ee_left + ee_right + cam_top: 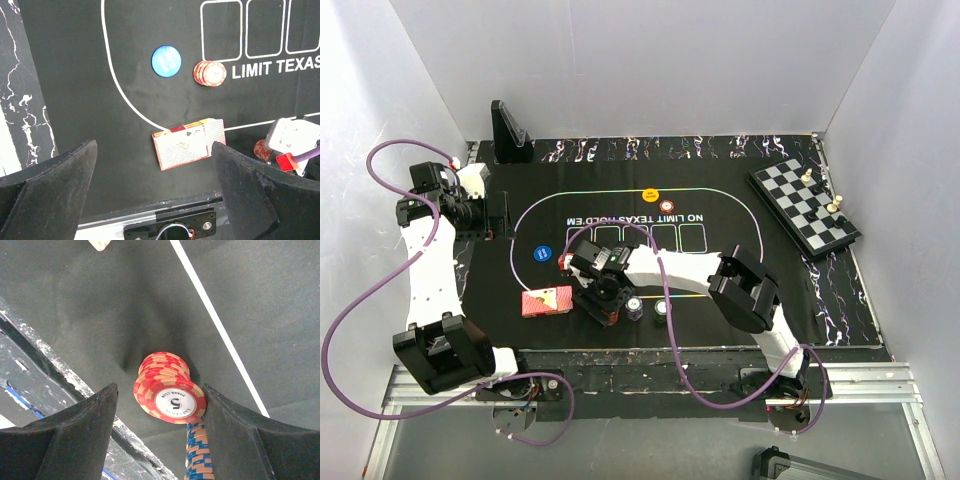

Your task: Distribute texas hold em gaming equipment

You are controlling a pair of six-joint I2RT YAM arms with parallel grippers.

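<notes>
Just right of the card deck (547, 300), the red poker chip stack (169, 390) is straddled, not yet gripped, by the right gripper (160, 389), whose jaws are parted, so closing on it is judged the next need, while the left gripper (153, 145) is held wide, up and left of the deck.

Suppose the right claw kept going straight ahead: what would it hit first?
Probably the stack of red poker chips between the open fingers of the right gripper, though depth is hard to judge.
</notes>
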